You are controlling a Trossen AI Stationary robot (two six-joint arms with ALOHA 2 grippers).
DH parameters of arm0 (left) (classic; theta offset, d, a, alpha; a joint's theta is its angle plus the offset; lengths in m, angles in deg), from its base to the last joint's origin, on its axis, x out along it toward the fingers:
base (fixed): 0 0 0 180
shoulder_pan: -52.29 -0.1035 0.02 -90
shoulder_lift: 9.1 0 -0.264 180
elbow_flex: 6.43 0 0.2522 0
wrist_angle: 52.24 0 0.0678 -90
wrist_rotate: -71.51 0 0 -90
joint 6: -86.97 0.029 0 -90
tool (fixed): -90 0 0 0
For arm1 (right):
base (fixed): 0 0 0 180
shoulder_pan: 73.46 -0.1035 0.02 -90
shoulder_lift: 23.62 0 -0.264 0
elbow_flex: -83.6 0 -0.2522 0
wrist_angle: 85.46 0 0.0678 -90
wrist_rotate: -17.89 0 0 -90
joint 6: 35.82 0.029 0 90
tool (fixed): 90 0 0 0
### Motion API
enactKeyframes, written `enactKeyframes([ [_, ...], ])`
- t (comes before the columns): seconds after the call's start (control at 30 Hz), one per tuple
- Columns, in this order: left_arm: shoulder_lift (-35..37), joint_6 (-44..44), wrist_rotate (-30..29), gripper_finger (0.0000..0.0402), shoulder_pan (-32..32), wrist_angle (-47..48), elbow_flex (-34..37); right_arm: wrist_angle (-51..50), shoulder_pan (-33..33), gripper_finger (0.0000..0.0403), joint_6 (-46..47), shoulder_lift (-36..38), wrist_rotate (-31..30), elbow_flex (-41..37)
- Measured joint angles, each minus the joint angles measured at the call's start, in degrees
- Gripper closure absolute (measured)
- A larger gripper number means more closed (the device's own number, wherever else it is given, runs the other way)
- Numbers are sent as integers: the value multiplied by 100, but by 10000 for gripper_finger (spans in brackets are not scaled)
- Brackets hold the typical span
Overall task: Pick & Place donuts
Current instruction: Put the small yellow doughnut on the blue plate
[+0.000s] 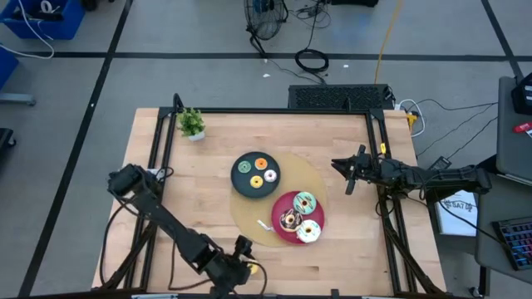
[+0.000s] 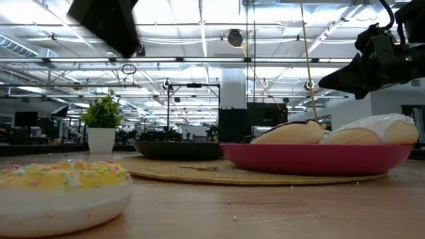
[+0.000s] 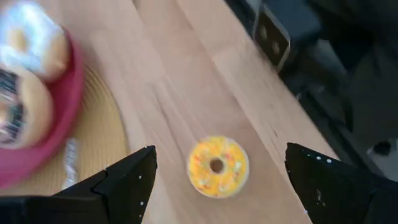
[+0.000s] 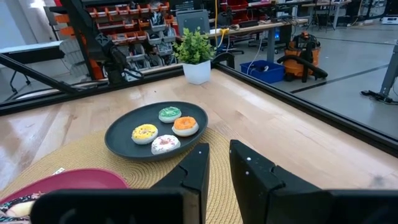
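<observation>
While a yellow sprinkled donut (image 3: 217, 167) lies flat on the bare wooden table (image 1: 349, 249) near its front edge, the left gripper (image 3: 217, 180) hangs above it with both fingers spread wide to either side, gripping nothing. Just beyond that donut, three larger donuts (image 1: 301, 216) crowd the red plate (image 1: 280, 208): mint-green, chocolate brown and white-yellow. Farther back and to the left, the black plate (image 4: 118, 134) carries four small donuts (image 4: 163, 129) in green, orange, yellow and pale pink. Both plates rest on a round woven mat (image 1: 249, 216) at the middle of the table. The right gripper (image 1: 350, 170) waits over the table's right side, fingers slightly apart and empty. A potted plant (image 1: 192, 124) stands at the far left corner.
</observation>
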State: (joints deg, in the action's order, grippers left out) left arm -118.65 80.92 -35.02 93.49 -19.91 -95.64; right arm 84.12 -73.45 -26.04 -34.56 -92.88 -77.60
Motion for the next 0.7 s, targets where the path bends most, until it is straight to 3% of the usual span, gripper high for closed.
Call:
enactKeyframes([
  [0.7, -802, -1202, 88, 50, -142, -36, 3, 23, 0, 348, 0, 2, 0, 0],
])
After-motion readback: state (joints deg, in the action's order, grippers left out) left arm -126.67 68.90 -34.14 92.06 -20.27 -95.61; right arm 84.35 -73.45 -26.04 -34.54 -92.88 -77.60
